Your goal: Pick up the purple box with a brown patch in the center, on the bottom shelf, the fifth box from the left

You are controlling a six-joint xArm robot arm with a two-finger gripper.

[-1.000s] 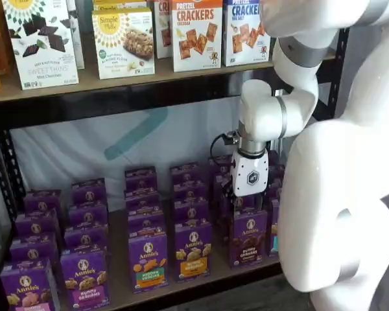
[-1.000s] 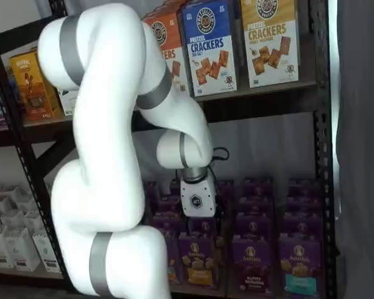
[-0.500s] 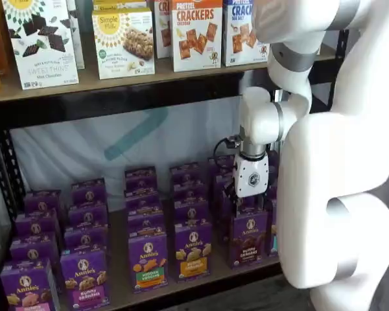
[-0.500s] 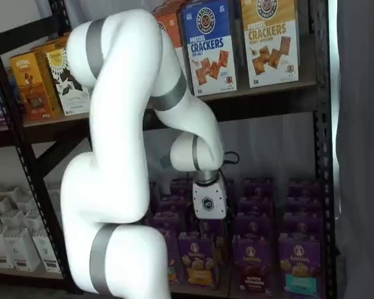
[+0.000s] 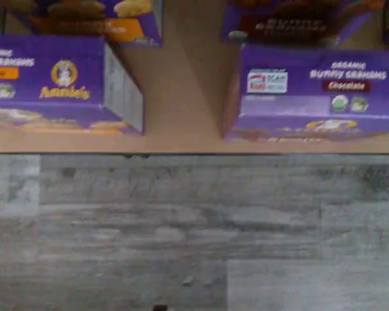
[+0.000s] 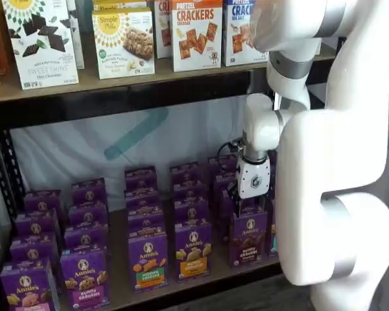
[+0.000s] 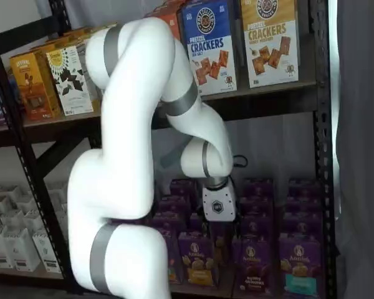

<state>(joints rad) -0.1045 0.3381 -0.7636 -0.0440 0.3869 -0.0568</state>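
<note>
The purple box (image 6: 249, 237) with the brown patch stands upright at the front of its column on the bottom shelf (image 6: 118, 278); it also shows in a shelf view (image 7: 254, 261). In the wrist view its top, marked "Chocolate" (image 5: 316, 87), lies at the edge of the shelf board (image 5: 181, 97). My gripper (image 6: 249, 203) hangs just above and slightly behind this box, its white body upright. The black fingers barely stand out against the dark cartons, and nothing is held between them. In the other shelf view the gripper (image 7: 219, 223) sits a little left of the box.
Purple Annie's cartons fill the shelf in several columns; one with an orange-yellow patch (image 6: 193, 251) stands just left of the target. Cracker boxes (image 6: 196, 34) line the upper shelf. The rack's black post (image 7: 321, 149) stands at the right. Grey plank floor (image 5: 194, 233) lies below the shelf edge.
The arm has shifted a little to the right and down, keeping the gripper over the column with the brown-patch box. No box has moved.
</note>
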